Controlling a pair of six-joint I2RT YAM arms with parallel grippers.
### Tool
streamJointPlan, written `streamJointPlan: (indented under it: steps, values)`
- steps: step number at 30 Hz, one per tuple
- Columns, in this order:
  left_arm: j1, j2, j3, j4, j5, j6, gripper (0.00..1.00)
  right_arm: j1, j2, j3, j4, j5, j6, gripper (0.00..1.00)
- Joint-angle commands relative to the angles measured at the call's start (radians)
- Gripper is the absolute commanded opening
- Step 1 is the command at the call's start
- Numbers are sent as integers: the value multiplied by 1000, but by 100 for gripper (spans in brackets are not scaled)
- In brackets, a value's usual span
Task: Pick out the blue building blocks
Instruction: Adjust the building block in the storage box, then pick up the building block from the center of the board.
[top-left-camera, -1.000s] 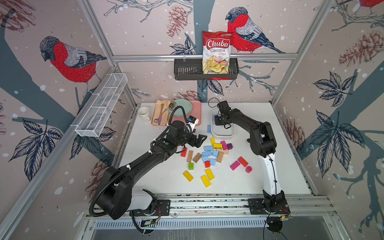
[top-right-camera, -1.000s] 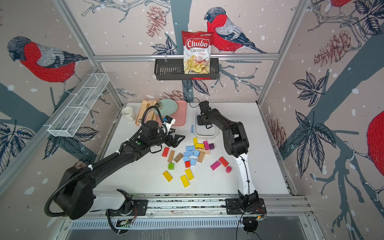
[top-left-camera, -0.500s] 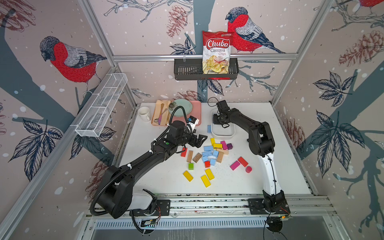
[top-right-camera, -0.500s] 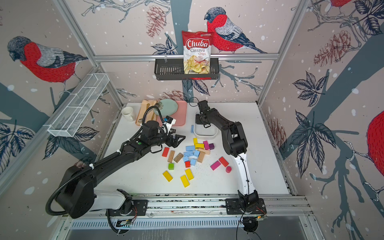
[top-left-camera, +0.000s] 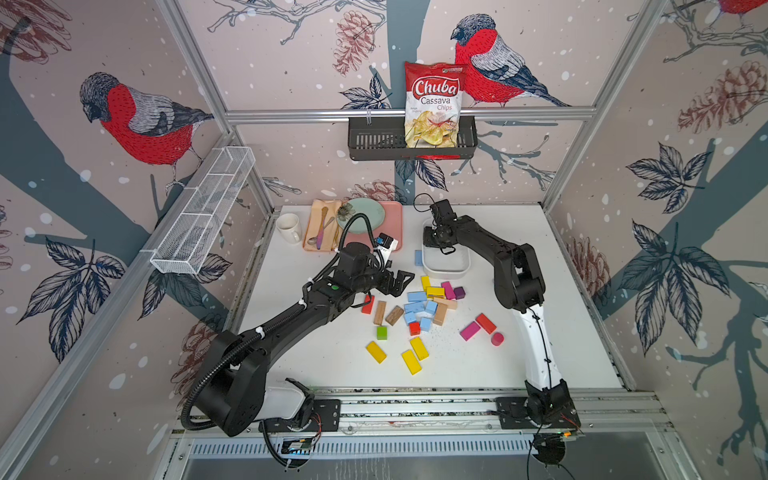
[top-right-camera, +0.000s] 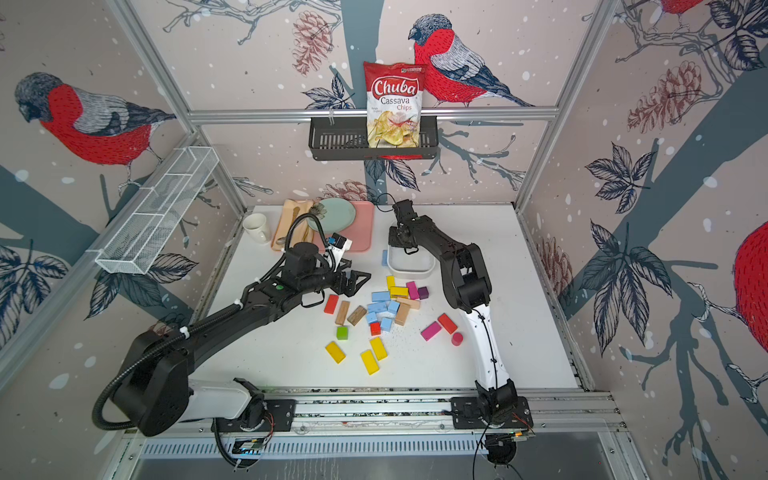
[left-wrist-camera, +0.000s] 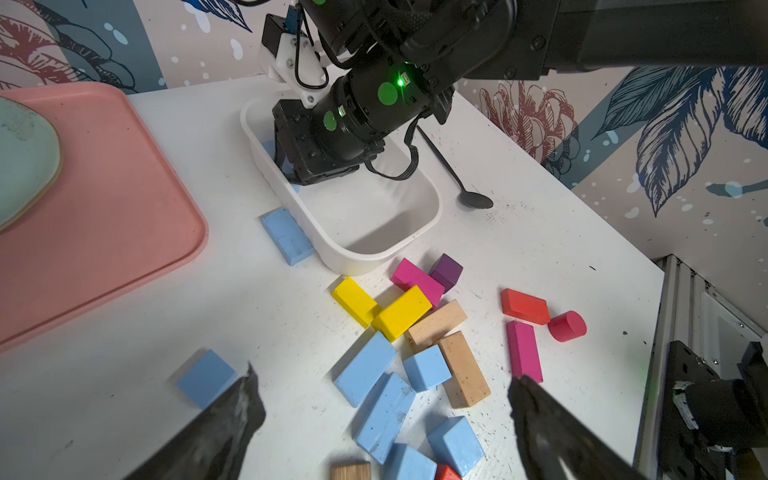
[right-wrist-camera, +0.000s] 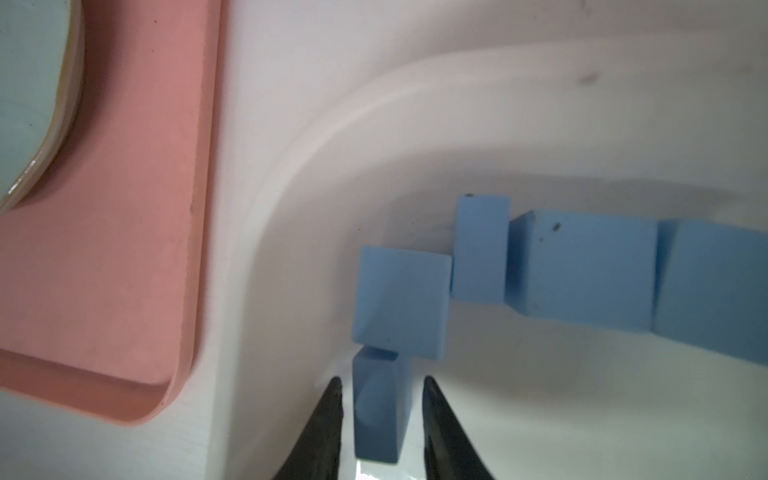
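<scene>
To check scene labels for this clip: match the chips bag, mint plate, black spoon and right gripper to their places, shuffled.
1 chips bag
2 mint plate
3 black spoon
4 right gripper

A on the pink tray
B down inside the white tub
C in the black wall basket
D on the table beside the tub

Pairs: 1-C, 2-A, 3-D, 4-B.

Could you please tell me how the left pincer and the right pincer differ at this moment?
The left pincer gapes wide, gripping nothing; the right pincer is barely parted, flanking a blue block with slim gaps. The left pincer hovers over the loose blocks on the table; the right pincer reaches into the white tub. Both have dark, tapered fingers.
</scene>
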Motion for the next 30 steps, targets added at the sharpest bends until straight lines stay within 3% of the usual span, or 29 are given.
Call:
streamJointPlan:
  steps: [1,7,16,23,30]
  values:
    - [1,1,-2,54,-22,-8,96,2,0,15,-12,-15,11,33]
    - [1,-6,-3,37,-124,-39,96,0,-37,19,-22,-14,16,39]
    - [1,7,14,-10,-280,-79,96,-7,-201,-43,-16,17,-1,59]
    - [1,128,123,-133,-408,-145,94,-8,-379,-150,7,50,-36,82]
    - [-7,287,279,-276,-493,-222,84,-17,-572,-346,65,69,-52,91]
